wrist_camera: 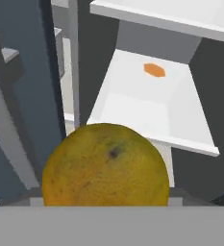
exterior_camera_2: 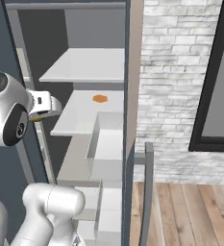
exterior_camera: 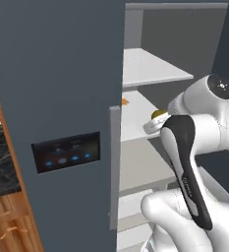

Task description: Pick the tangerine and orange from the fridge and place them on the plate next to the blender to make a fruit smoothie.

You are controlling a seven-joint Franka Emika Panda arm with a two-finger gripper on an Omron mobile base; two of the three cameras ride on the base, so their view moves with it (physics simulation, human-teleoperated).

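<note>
From the left base view, a yellowish fruit [exterior_camera: 158,114] is seen at the wrist by the open fridge [exterior_camera: 62,98] shelf. From the right, the tangerine [exterior_camera_2: 100,98] lies unpicked on the middle shelf [exterior_camera_2: 80,115]. In the hand view, the orange [wrist_camera: 106,166] seems held in the claw, though the fingers are hidden; plating remains.

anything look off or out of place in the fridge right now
Nothing looks spilled, damaged or askew. The fridge stands open with level, tidy shelves. One small orange fruit sits alone on the middle shelf, and the hand holds a larger mottled yellow-orange fruit in front of it.
</note>
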